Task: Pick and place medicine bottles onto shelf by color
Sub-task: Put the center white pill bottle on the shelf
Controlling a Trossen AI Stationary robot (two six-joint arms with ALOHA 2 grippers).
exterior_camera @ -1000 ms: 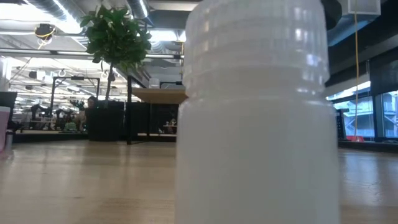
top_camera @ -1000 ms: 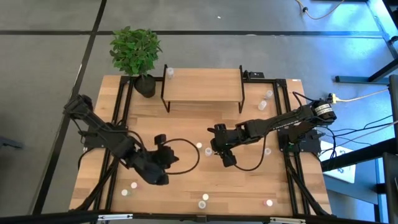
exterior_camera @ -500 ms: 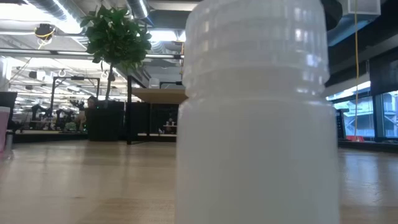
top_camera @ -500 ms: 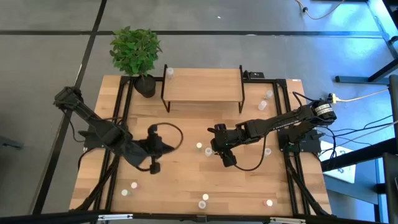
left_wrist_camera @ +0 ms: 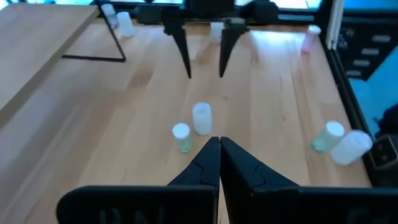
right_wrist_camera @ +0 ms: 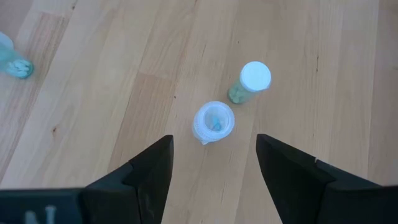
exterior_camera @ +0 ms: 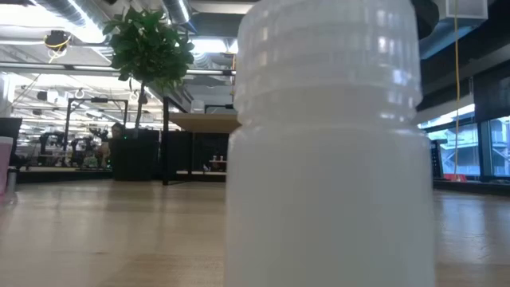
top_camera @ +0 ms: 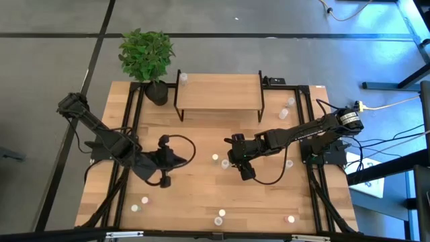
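Two medicine bottles stand on the table between the arms: a whitish one [right_wrist_camera: 214, 122] [left_wrist_camera: 202, 118] and a white-capped one with a greenish body [right_wrist_camera: 250, 81] [left_wrist_camera: 181, 135]. My right gripper [right_wrist_camera: 214, 138] [top_camera: 232, 156] hangs open above them, its fingers on either side of the whitish bottle and clear of it. My left gripper [left_wrist_camera: 219, 140] [top_camera: 181, 160] is shut on nothing, left of both bottles and pointing at them. The shelf [top_camera: 218, 91] stands at the far middle, with one bottle [top_camera: 183, 78] at its far left corner.
A potted plant [top_camera: 148, 57] stands left of the shelf. Loose bottles lie right of the shelf [top_camera: 287, 107], near the right edge [top_camera: 289, 163] and along the near edge [top_camera: 220, 216] [top_camera: 139, 204] [top_camera: 290, 218]. One white bottle [exterior_camera: 331, 143] fills the low view.
My left arm has folded back, carrying its shut gripper from the near-left part of the table toward the far edge, then it has kept still. The bottles have not moved.
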